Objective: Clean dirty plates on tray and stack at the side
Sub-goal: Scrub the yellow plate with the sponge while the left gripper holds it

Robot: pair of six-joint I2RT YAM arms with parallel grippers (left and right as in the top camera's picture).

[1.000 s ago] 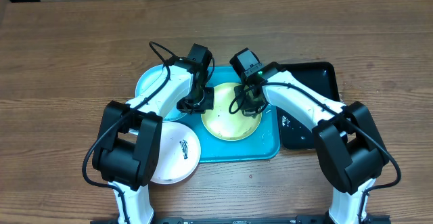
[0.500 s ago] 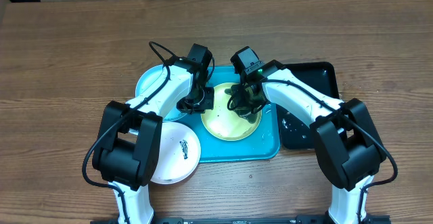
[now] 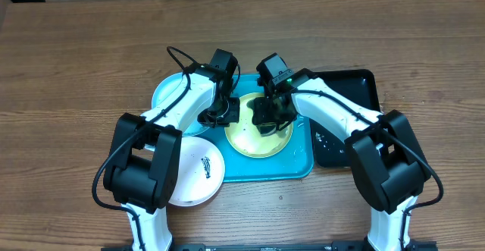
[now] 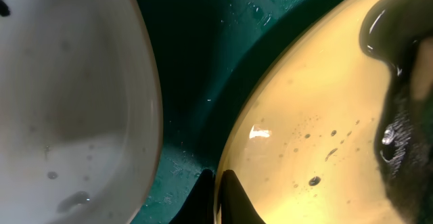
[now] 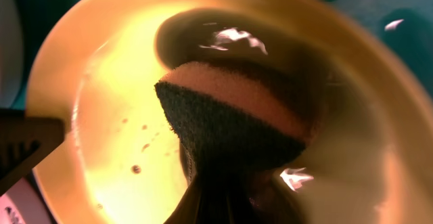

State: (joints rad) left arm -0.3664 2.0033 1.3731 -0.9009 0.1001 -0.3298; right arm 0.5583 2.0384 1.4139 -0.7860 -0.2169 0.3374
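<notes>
The yellow-green plate (image 3: 254, 141) lies on the turquoise tray (image 3: 299, 167). My left gripper (image 3: 220, 117) is shut on its left rim; the left wrist view shows both fingers (image 4: 215, 197) pinching the plate edge (image 4: 304, 136). My right gripper (image 3: 271, 114) is shut on a dark sponge (image 5: 223, 126) with a tan back, pressed on the wet plate (image 5: 108, 95). The light blue plate (image 3: 168, 95) lies at the tray's left end, partly under my left arm. The white plate (image 3: 198, 171), with a dark smear, sits at the tray's front left corner, partly off it; it also shows in the left wrist view (image 4: 67, 95).
A narrower black tray (image 3: 356, 92) lies right of the turquoise tray, partly under my right arm. Bare wooden table (image 3: 76, 69) surrounds the trays.
My right gripper has moved the sponge leftward across the yellow-green plate. The left gripper has stayed on the rim.
</notes>
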